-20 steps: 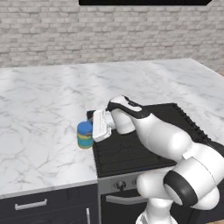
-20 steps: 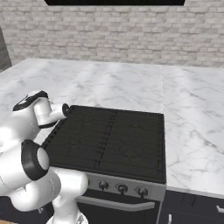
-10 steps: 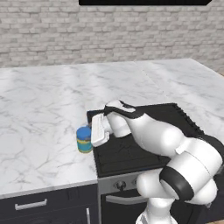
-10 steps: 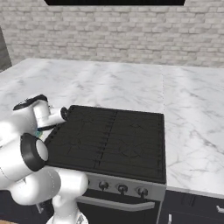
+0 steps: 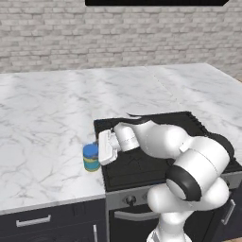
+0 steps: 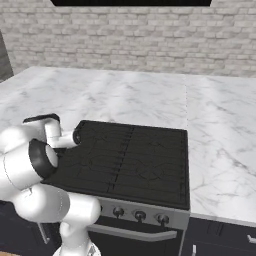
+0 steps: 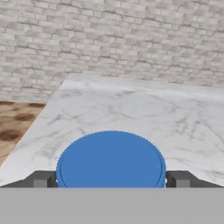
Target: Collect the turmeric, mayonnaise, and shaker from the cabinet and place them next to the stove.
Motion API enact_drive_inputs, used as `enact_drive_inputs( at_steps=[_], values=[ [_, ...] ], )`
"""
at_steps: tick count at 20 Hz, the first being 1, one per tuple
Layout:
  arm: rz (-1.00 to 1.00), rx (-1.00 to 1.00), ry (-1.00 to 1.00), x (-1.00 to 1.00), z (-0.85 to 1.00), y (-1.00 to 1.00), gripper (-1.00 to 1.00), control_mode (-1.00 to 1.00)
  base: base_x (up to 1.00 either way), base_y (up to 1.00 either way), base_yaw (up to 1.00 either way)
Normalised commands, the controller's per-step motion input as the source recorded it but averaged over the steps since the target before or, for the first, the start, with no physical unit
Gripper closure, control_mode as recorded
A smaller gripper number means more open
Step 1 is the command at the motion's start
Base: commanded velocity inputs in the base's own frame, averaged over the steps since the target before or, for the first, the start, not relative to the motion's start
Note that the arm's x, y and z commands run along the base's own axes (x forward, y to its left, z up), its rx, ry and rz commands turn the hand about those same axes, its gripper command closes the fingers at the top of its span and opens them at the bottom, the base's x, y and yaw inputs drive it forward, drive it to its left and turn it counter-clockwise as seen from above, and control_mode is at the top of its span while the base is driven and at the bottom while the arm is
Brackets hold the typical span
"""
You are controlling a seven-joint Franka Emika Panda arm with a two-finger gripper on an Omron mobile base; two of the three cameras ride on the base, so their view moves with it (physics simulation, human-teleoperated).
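The mayonnaise (image 5: 90, 159), a short jar with a blue lid, a yellow body and a blue band, stands low on the marble counter (image 5: 42, 142) just left of the stove (image 5: 134, 171). My gripper (image 5: 96, 152) reaches at it from the stove side and is shut on it. In the hand view the blue lid of the mayonnaise (image 7: 111, 159) sits between my two dark fingertips (image 7: 41, 179), gripper (image 7: 111, 180). The stove (image 6: 130, 155) shows black grates. The hood over the stove is a dark strip at the top edge. The turmeric and the shaker are out of view.
Marble counter runs on both sides of the stove, right side (image 6: 220, 150), up to a grey brick wall (image 5: 118, 38). Dark drawers with a silver handle (image 5: 33, 220) lie under the counter's front edge. Knobs (image 6: 140, 216) line the stove front. My arm (image 5: 165, 142) lies over the grates.
The gripper and the mayonnaise have moved together down and toward the counter's front edge, staying left of the stove. The arm's elbow has risen higher over the grates.
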Motion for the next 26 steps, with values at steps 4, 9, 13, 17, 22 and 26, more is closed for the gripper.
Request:
enact_drive_inputs(
  at_steps=[4,9,13,17,22,26],
  values=[
    [0.06,0.00,0.00,0.08,-0.29,0.00,1.00,-1.00,0.00,0.00,0.00],
    [0.07,0.02,0.00,0.10,-0.28,0.00,1.00,-1.00,0.00,0.00,0.00],
    [0.06,0.02,-0.02,0.07,-0.28,0.04,1.00,-1.00,0.00,0.00,0.00],
    [0.07,0.02,-0.05,0.00,-0.26,0.01,-1.00,-1.00,0.00,0.00,0.00],
    [0.04,0.00,-0.04,0.00,-0.10,0.00,-1.00,-1.00,0.00,0.00,0.00],
    [0.01,0.00,0.00,-0.03,0.03,0.00,-1.00,-1.00,0.00,0.00,0.00]
  ],
)
